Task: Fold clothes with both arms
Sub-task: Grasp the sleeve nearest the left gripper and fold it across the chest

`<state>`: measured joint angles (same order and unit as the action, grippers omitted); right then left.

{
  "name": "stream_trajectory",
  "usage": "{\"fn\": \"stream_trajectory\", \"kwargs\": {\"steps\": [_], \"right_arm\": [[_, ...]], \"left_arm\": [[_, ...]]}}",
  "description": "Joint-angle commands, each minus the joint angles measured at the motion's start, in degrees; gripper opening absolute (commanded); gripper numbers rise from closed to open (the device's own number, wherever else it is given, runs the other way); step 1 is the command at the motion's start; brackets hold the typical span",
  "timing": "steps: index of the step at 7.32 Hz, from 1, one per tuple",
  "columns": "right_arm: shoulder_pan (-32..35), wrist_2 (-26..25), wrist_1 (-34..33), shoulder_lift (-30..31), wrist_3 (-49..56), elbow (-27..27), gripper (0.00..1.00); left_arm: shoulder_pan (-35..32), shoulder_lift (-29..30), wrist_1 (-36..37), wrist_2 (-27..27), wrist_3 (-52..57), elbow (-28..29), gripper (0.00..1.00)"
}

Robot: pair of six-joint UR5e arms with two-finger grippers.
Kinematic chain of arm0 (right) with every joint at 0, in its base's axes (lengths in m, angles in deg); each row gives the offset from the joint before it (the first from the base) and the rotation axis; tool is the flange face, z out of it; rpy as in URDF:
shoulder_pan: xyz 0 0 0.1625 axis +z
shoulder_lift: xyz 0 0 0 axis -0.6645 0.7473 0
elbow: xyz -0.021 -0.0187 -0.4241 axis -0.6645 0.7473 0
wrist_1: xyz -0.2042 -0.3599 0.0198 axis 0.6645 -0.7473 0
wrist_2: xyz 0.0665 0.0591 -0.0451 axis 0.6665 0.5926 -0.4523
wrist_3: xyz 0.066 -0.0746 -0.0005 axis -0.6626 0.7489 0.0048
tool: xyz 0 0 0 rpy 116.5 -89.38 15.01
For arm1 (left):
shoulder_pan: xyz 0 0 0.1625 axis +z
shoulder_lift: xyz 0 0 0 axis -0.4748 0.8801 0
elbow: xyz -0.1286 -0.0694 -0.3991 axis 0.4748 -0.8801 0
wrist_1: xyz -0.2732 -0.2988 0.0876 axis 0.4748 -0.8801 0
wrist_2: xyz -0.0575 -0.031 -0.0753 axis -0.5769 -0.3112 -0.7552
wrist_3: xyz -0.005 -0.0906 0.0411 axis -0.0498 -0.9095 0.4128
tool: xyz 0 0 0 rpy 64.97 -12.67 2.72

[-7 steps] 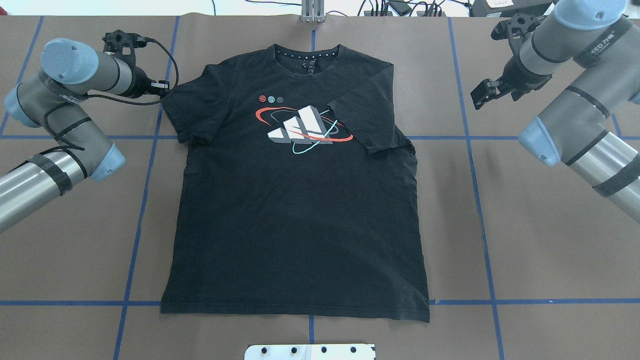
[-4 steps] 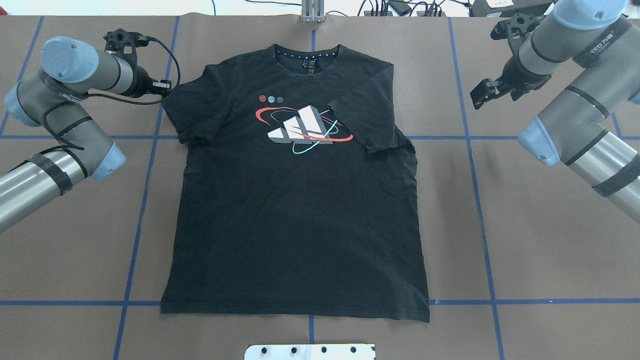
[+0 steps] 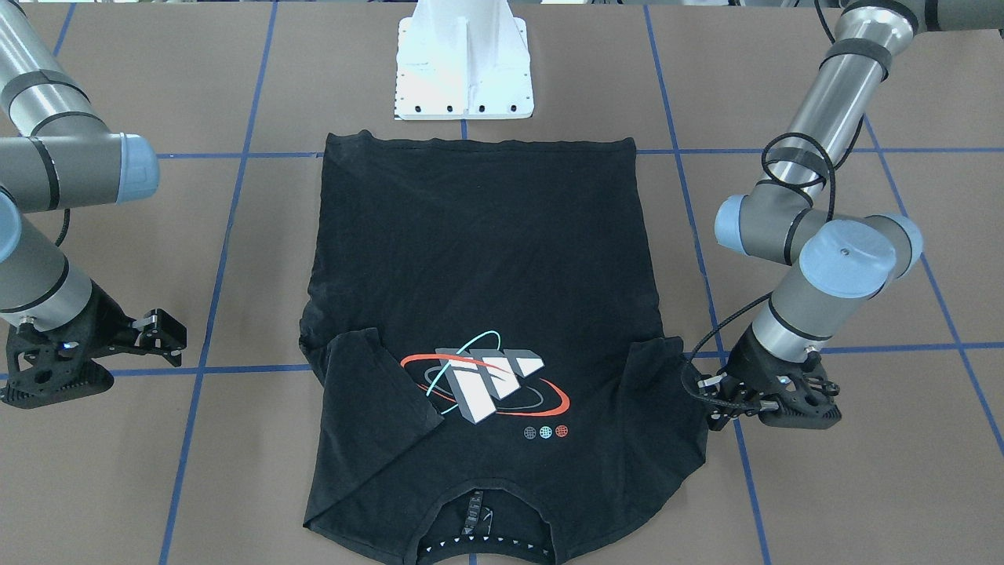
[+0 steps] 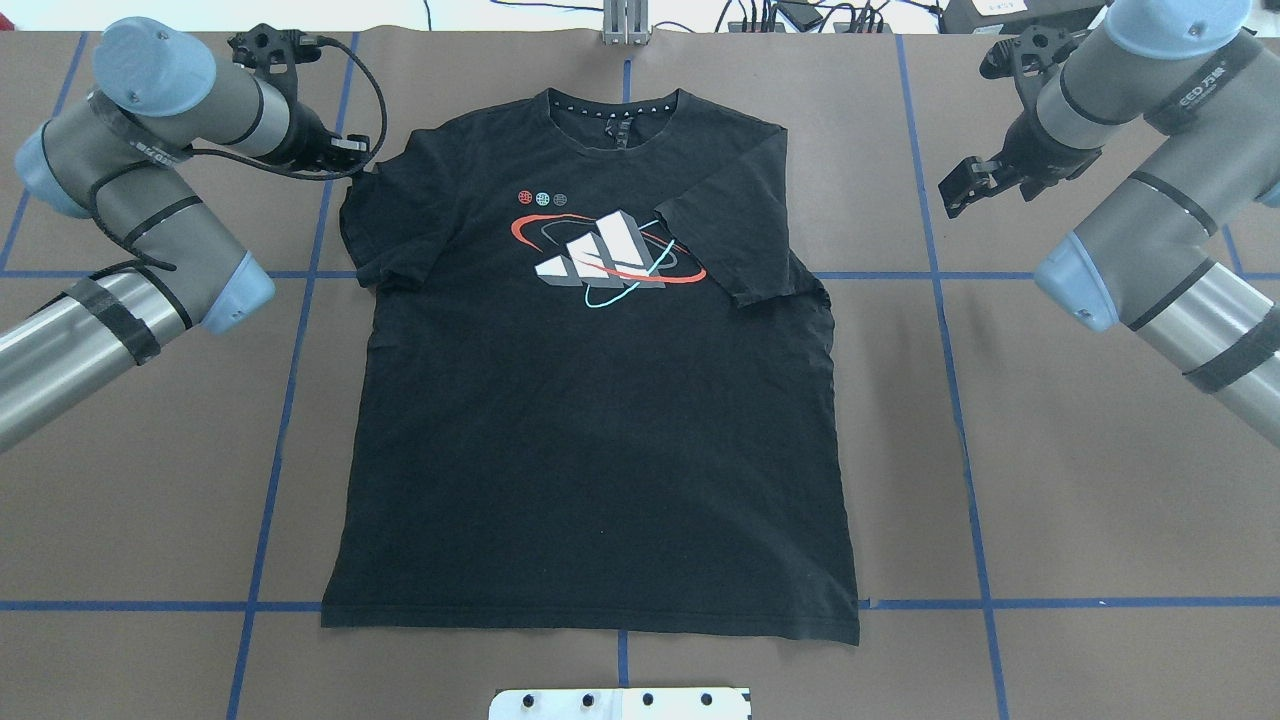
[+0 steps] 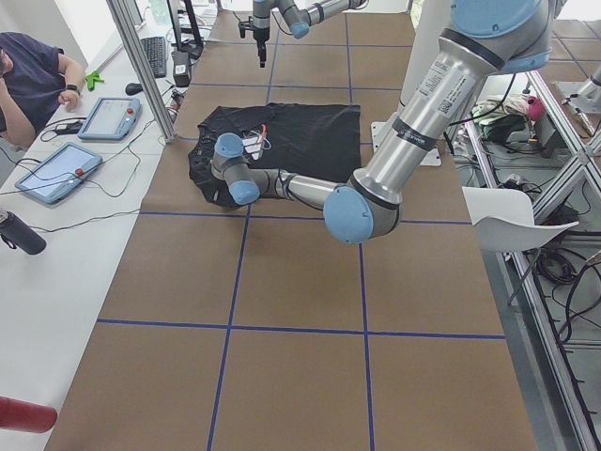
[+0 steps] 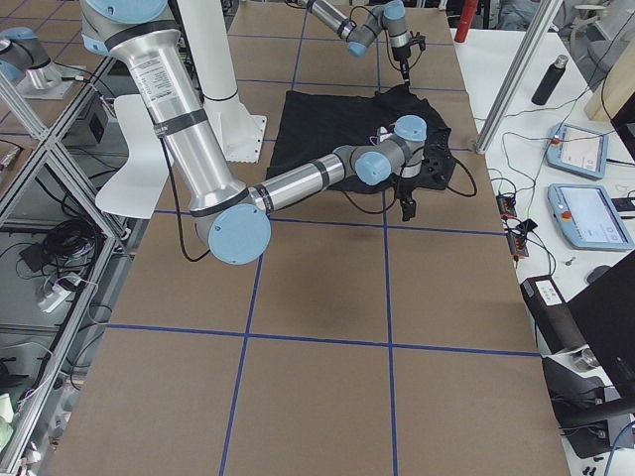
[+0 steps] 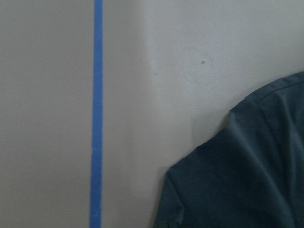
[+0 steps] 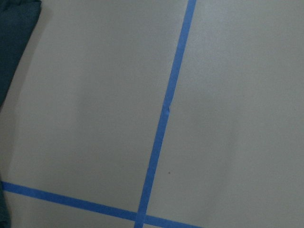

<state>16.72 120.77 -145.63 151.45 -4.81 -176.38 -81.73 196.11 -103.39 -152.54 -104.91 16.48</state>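
Lying flat, T-shirt [image 4: 600,450] collar away from robot, long axis likewise; left end effector [image 4: 350,158] state unclear; right end effector [image 4: 955,190] spread.

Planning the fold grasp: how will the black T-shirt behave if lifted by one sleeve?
Probably floppy: the T-shirt lies flat and wrinkled, one sleeve already folded onto the chest, so it should drape, not hold shape. Likely light, as thin cloth. The rest may drag along the brown table cover.

Brown table [image 4: 1100,500], blue tape grid [image 4: 150,605], white pedestal base [image 3: 464,71], tablet [image 5: 58,172], seated person [image 5: 28,75]
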Motion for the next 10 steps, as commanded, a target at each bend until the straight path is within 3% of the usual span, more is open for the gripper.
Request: {"fn": "stream_trajectory", "kwargs": {"steps": [1, 4, 8, 9, 10], "right_arm": [[-0.09, 0.03, 0.0, -0.03, -0.4, -0.08, 1.0], [-0.09, -0.05, 0.0, -0.03, -0.41, 0.01, 1.0], [-0.35, -0.05, 0.0, -0.03, -0.41, 0.1, 1.0], [-0.44, -0.05, 0.0, -0.03, -0.41, 0.1, 1.0], [-0.44, -0.05, 0.0, -0.12, -0.41, 0.1, 1.0]], "left_arm": [[2.04, 5.93, 7.32, -0.04, -7.23, -1.37, 0.0], [7.15, 14.99, 8.75, 0.57, -16.57, 6.87, 0.0], [7.16, 17.64, 8.66, 0.57, -20.0, 9.52, 0.0], [7.07, 17.65, 8.23, 0.57, -19.92, 9.71, 0.13], [6.98, 17.57, 7.88, 0.49, -18.97, 9.62, 0.98]]}}
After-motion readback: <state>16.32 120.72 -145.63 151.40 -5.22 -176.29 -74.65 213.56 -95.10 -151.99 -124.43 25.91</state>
